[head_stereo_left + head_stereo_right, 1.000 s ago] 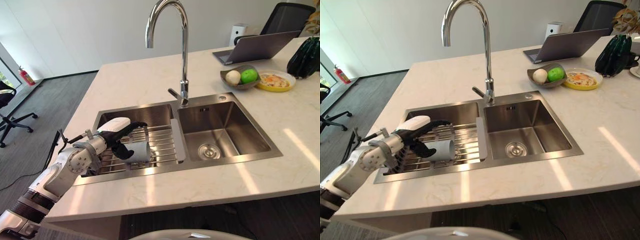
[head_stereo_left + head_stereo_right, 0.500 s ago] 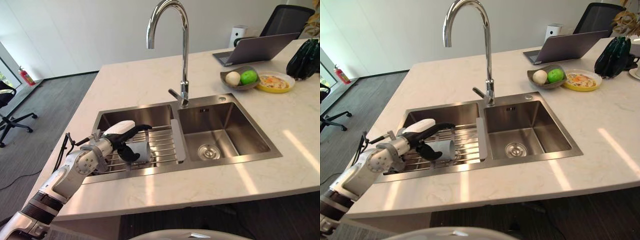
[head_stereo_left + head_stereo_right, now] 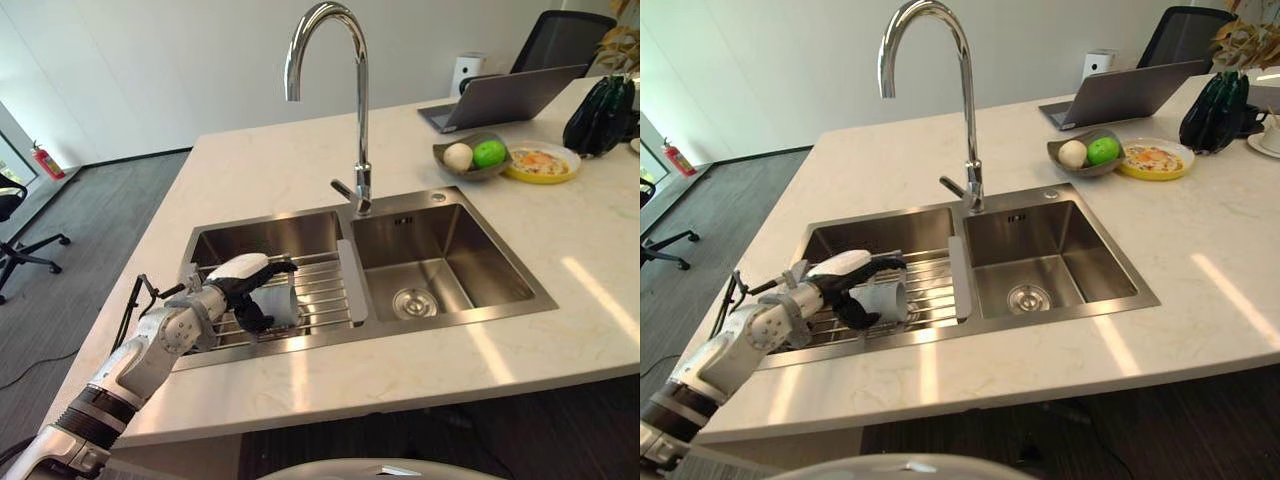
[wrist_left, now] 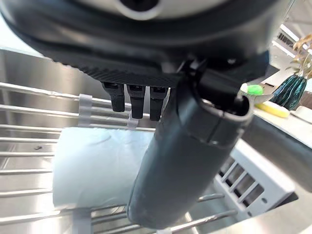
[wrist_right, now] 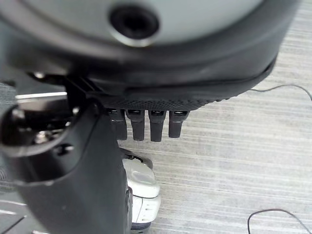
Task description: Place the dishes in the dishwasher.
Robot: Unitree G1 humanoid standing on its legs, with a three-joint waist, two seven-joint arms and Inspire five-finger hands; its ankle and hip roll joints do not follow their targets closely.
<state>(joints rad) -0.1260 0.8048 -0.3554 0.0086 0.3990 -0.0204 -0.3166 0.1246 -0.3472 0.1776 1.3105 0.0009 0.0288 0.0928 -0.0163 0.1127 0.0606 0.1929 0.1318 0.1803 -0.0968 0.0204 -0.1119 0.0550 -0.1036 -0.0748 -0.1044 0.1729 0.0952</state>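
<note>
Early stage, no dishwasher in sight. Left hand (image 3: 243,287) open around a pale cup (image 3: 279,305) lying on its side on the wire rack (image 3: 322,292) in the left sink basin (image 3: 268,232), not yet lifted. Right hand (image 5: 97,161) released, over the floor. Far on the bench (image 3: 250,170): fruit bowl (image 3: 470,156), yellow plate (image 3: 540,163).

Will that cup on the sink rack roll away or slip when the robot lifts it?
The cup lies on its side on the wire rack, so it could probably roll if nudged. Its pale, smooth wall looks possibly slippery. The left hand has fingers over it and thumb in front, which should steady it. It looks stiff, and might break if dropped.
</note>
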